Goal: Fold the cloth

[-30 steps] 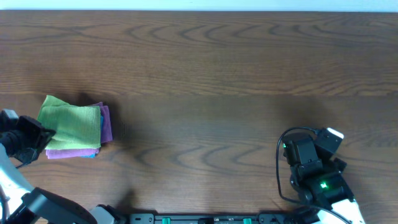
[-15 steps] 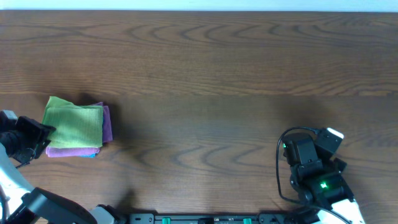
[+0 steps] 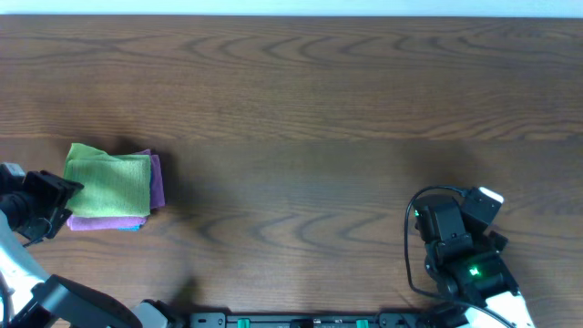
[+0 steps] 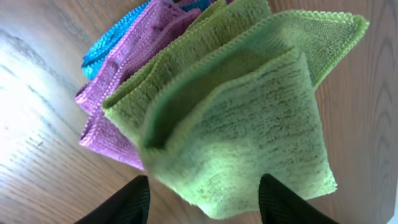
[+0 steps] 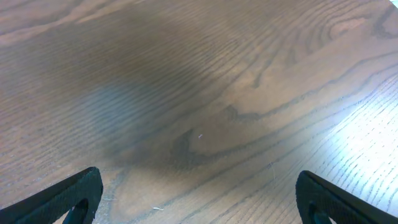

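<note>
A: Starting at the left fingers [image 4: 127, 205]: parted, or pinching something?

B: Parted wide, straddling the near edge of the green cloth [image 4: 249, 112] without closing on it. Reads as a let-go pose, or a pause to check the fold.

A: And lying where, that green cloth?

B: Folded small on top of a purple cloth [image 4: 124, 74], with a sliver of blue cloth [image 4: 99, 50] under both. Stacked far over on the left side of the bench [image 3: 301, 109], just beside the left fingers in the overhead view.

A: Why stacked there rather than spread in the middle?

B: Probably to park finished pieces within easy reach of the left arm and away from the working area. Only a guess from the layout.

A: Neat, the fold?

B: Not quite. Layers gaping a little along one side, edges fanned and not lined up with the purple underneath. Might call for a light press or a nudge to square it off.

A: Moving outward to the right fingers [image 5: 74, 193]?

B: Also parted wide, holding nothing, aimed at bare wood. Sitting low on the right, well apart from the stack — likely kept clear on purpose, being of little use for a fold on the far side.

A: So how far along?

B: Seemingly near the end for this cloth: folded, placed on the pile, not gripped.
</note>
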